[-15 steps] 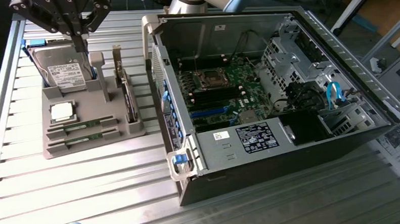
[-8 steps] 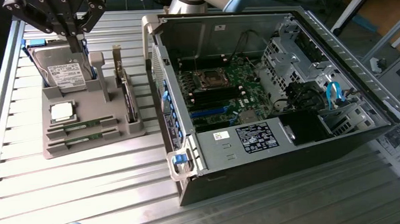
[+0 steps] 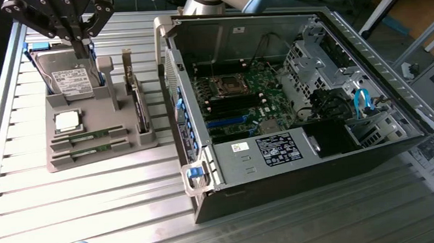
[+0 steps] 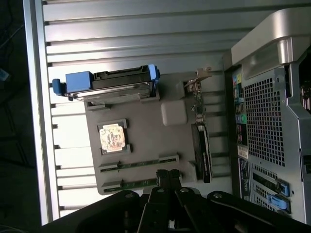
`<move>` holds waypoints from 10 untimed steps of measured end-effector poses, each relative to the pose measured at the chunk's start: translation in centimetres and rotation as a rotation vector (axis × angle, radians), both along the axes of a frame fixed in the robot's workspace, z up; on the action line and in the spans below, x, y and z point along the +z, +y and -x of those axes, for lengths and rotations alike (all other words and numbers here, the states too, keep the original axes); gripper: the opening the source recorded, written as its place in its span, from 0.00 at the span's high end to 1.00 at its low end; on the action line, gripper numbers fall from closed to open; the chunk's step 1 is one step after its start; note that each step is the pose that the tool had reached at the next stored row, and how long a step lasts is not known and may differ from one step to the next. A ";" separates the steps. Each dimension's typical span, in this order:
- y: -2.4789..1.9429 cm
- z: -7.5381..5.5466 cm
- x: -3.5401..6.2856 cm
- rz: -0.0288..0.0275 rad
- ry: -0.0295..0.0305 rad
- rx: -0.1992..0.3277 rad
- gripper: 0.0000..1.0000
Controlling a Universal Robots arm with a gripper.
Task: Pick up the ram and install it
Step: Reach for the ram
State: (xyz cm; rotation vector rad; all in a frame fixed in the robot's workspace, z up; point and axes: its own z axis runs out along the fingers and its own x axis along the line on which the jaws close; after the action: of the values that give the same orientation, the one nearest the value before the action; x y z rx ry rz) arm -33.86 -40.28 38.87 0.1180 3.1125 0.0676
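Tool closed and empty at the upper left of the exterior view; ram lying in its holder.

The black tool (image 3: pixel 79 38) (image 4: pixel 168 174) is held with its fingers pressed together on nothing, high over the holder, in front of the silver hard drive with a white label (image 3: pixel 68 73). The ram, a long, narrow green circuit-board stick (image 3: pixel 89 136) (image 4: pixel 138 163), is seated flat in a slot of the grey plastic holder (image 3: pixel 100 116) at the frame's left, below the square silver CPU chip (image 3: pixel 68 121). A second stick alike (image 3: pixel 86 152) is laid just beside it. The open black computer case (image 3: pixel 278 184) is placed to the right on the ribbed metal tabletop (image 3: pixel 95 198).
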 end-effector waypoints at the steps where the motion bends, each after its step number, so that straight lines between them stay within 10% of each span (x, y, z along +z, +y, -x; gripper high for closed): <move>1: -0.07 0.0 0.00 0.0000 -0.0001 0.000 0.89; 10: -0.80 0.2 -0.02 0.0000 0.0000 0.000 0.89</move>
State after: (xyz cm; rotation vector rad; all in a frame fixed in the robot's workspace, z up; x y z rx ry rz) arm -34.06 -41.08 38.86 0.1180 3.1125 0.0676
